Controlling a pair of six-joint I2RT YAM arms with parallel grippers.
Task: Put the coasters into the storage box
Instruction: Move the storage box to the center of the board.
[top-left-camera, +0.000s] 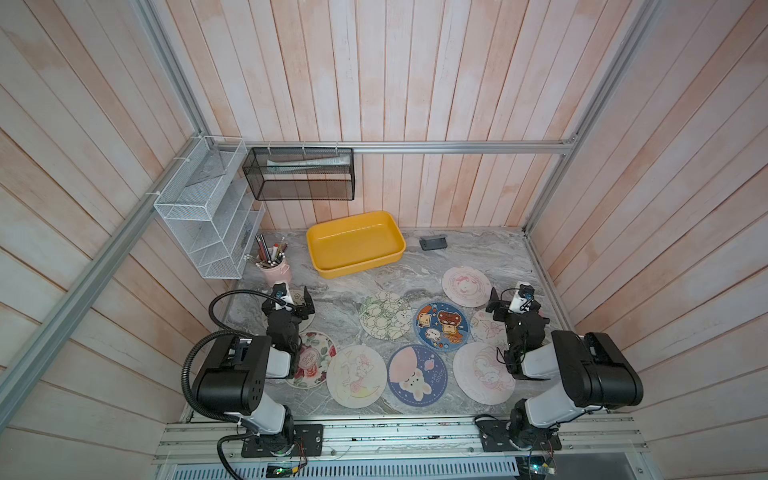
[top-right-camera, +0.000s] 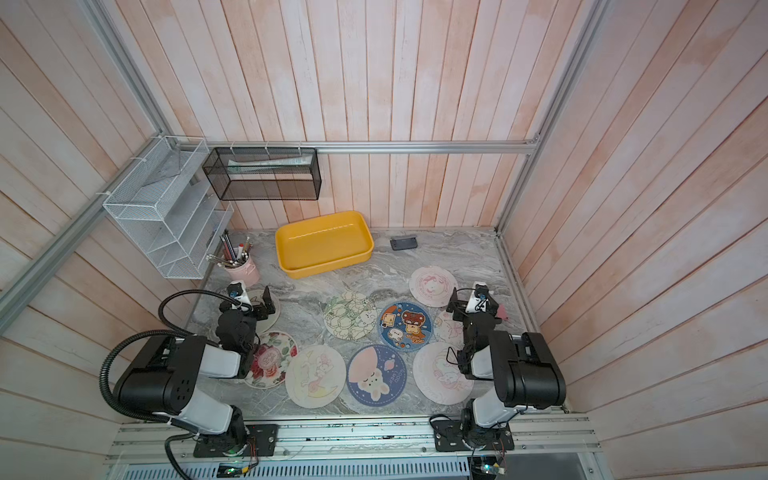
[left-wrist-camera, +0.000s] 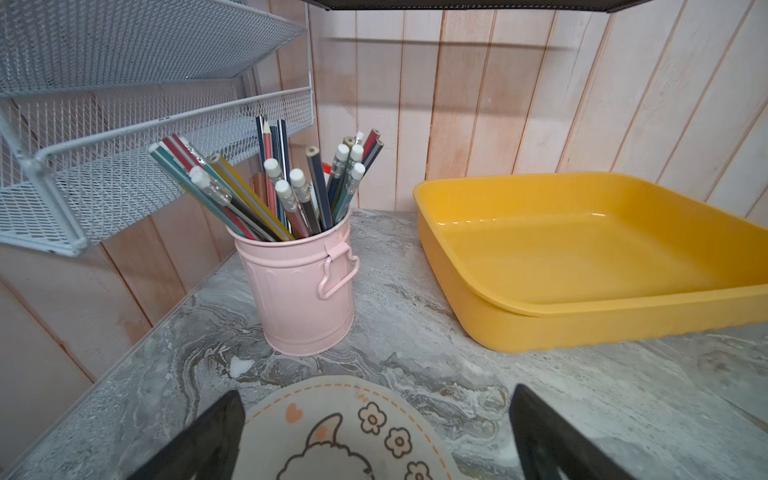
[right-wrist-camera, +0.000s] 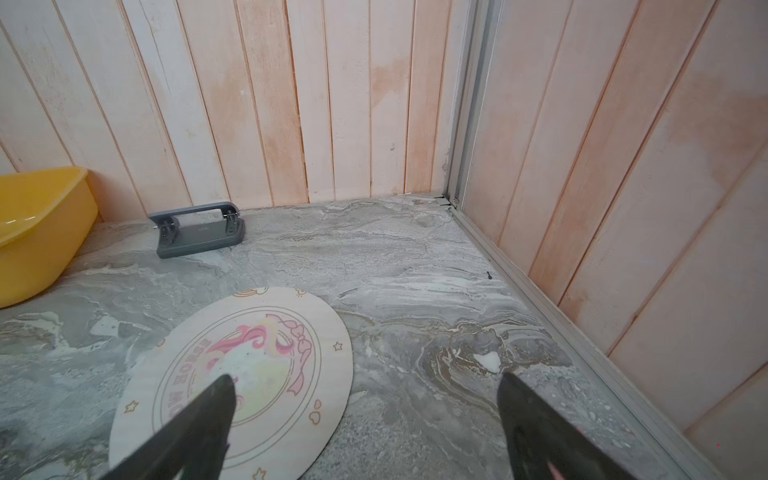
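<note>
I am holding the left gripper (left-wrist-camera: 376, 399) with jaws spread wide and empty over a sheep coaster (left-wrist-camera: 332, 432). The right gripper (right-wrist-camera: 365, 378) is hanging just as wide, empty, across the edge of the unicorn coaster (right-wrist-camera: 249, 353). The coasters (top-left-camera: 441, 326) are lying flat on the desk (top-left-camera: 340, 299) across the lower middle of both top views, and the storage box (top-left-camera: 361, 266) is sitting empty above them. I am worrying that these thin mats may be slipping out of a pinch, or the left gripper knocking the nearby pencil cup (top-left-camera: 275, 270).
</note>
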